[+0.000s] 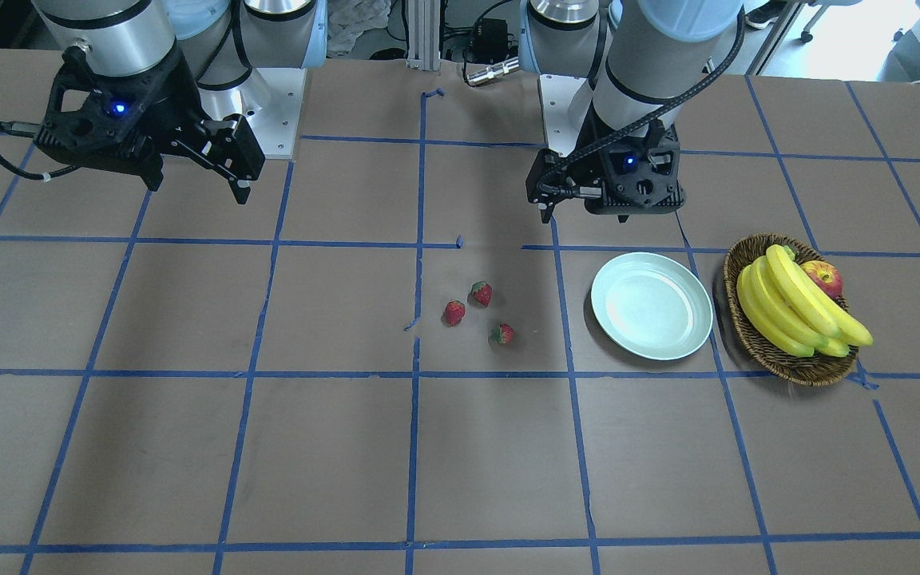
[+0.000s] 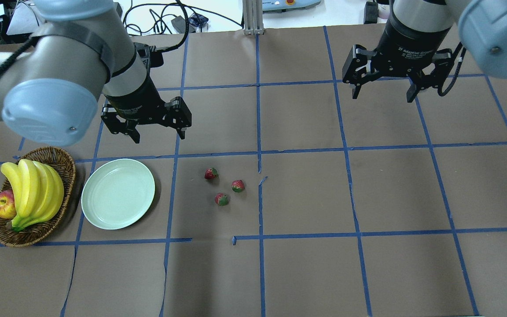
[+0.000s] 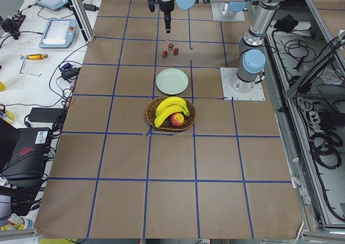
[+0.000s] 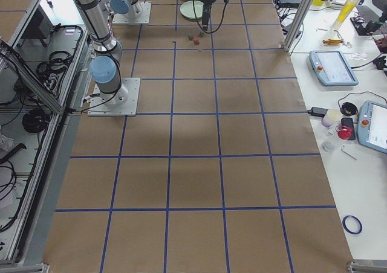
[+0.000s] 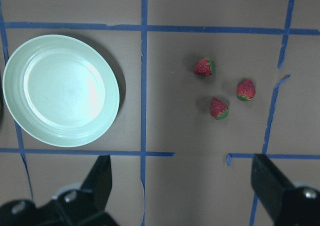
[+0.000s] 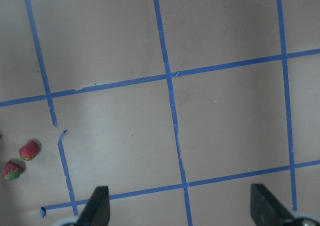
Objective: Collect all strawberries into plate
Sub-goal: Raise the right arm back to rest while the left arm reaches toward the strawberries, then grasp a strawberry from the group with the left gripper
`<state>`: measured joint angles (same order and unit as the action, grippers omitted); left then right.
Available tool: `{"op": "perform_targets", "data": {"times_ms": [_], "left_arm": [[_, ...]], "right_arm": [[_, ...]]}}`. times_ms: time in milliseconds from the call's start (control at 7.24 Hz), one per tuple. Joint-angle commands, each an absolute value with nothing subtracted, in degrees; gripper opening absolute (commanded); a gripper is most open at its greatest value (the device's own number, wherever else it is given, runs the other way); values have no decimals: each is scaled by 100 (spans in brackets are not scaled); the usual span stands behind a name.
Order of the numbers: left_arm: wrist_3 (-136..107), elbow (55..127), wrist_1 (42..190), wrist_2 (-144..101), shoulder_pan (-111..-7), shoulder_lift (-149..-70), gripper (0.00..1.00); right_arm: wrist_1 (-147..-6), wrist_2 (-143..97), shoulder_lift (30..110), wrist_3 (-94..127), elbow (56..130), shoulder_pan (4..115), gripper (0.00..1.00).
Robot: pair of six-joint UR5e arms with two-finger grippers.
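All three strawberries (image 2: 222, 199) lie loose on the bench (image 2: 368, 264), close together and near the empty plate (image 2: 118, 193), so the first pick is judged to be pending. The left claw (image 2: 160, 135) and right claw (image 2: 383, 96) are held open and empty above the bench. The left claw, being nearer, would need to be lowered astride one berry.

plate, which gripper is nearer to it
Left. The left gripper hovers just past the far rim of the plate; the right gripper hangs far off on the opposite side.

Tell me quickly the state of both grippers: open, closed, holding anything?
The left gripper is open, holding nothing.
The right gripper is open, holding nothing.
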<state>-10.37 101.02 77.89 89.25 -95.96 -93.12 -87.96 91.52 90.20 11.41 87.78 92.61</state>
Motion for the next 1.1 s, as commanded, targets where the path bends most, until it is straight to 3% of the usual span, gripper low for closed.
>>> {"op": "perform_targets", "data": {"times_ms": [0,138,691,829,967], "left_arm": [[-1832,11271,5950,8877,-9895,-9859,94],[-2115,11616,5193,8868,-10027,-10131,94],[-2338,11619,4052,8912,-10107,-11258,85],[-2347,11619,4060,8930,-10160,-11241,66],[-2381,11610,4069,8912,-10186,-11241,34]], "right_arm": [[-8807,9132,9026,1143,8815,9264,100],[-8807,9123,9026,1134,8824,9264,100],[-8815,9105,9035,1160,8824,9264,100],[-8815,9105,9035,1160,8824,9264,100],[-8815,9105,9035,1169,8816,9264,100]]}}
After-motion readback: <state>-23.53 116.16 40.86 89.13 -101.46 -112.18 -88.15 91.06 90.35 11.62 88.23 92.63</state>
